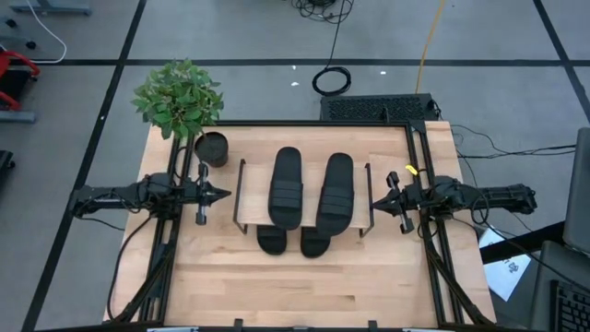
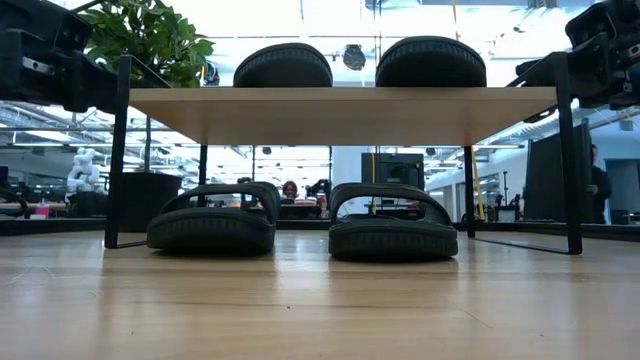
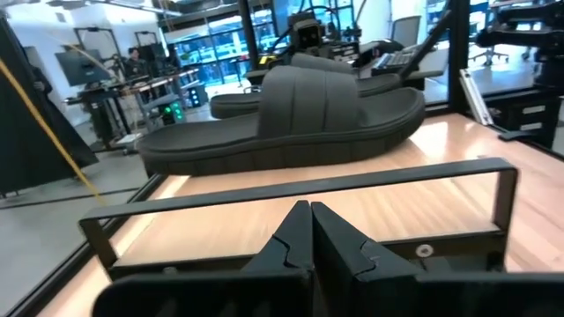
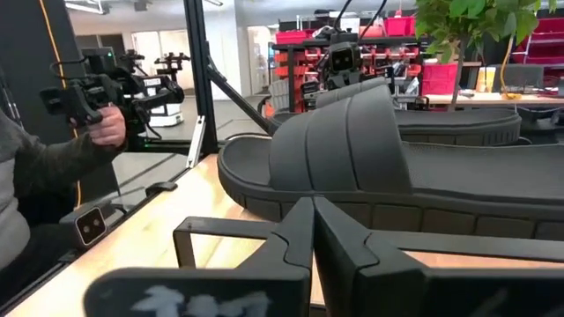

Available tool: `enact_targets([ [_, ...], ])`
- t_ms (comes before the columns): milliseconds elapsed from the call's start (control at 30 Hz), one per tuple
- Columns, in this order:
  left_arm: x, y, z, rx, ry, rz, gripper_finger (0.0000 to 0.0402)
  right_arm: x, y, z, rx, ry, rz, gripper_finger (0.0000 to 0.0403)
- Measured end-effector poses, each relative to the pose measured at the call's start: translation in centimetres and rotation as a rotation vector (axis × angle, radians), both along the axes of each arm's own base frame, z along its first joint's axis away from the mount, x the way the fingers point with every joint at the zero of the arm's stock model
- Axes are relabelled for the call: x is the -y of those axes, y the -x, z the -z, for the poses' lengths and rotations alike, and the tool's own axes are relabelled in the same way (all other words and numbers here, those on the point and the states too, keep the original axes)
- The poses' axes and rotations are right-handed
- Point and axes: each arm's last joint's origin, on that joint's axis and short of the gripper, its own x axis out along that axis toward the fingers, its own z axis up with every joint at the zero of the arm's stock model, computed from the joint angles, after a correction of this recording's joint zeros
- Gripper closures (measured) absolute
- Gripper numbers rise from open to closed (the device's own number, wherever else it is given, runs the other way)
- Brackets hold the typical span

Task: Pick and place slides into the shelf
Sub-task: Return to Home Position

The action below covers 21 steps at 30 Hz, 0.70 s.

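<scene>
We see the broad light wooden surface [image 1: 277, 286] carrying everything, and at its middle stands the low shelf [image 2: 340, 115], with a pale wooden top board and thin black metal side frames. Behind its left corner sits a leafy green plant [image 1: 180, 100] in a dark pot, clear of the work. All four black rubbery slides [image 1: 287, 189] are stowed. Two lie side by side on the top board, and the lower slides [image 2: 212, 222] rest on the surface beneath it, their ends poking out past the near edge. We judge the pairs are split because each level fits just two abreast. With nothing left to pick, the task looks complete. The left claw [image 1: 224, 195] hangs just beside the shelf's left frame, pinched closed and empty. The right claw [image 1: 376, 204] mirrors it at the right frame, likewise closed on nothing, which we take for a parked pose.
</scene>
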Motion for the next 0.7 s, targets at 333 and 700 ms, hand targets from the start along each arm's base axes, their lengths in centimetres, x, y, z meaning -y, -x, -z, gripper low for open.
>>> enact_targets([
  [333, 0.08, 0.00, 0.00, 0.001, 0.039, 0.005, 0.0401, 0.00, 0.00, 0.02, -0.015, -0.074, -0.002, 0.0403],
  [700, 0.08, 0.00, 0.00, 0.001, 0.053, 0.004, 0.0382, -0.01, -0.01, -0.04, -0.007, -0.075, -0.007, 0.0403],
])
